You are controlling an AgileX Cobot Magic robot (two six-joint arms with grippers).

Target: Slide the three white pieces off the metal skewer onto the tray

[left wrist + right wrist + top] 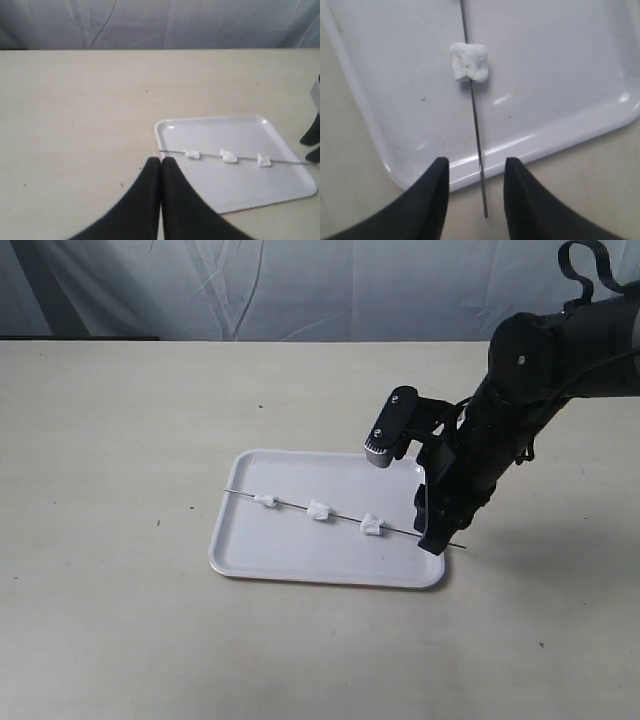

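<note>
Three white pieces (319,510) sit threaded along the skewer (345,517), which lies across the tray (300,562) on a beige table (120,440). Left gripper (161,162): fingers pressed together, holding nothing. Right gripper (475,167): fingers apart, straddling the skewer's right end just past the rim. Only the right wrist view shows the gaps either side. Pieces: lumpy, soft-looking. Skewer: thin, straight grey metal. Tray: smooth, glossy, round-cornered.

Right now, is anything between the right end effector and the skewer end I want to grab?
Nothing visible. The right end effector is open, one finger on each side of the metal skewer where its end pokes past the tray rim. The nearest white piece sits farther along, over the tray, clear of the end effector.
</note>
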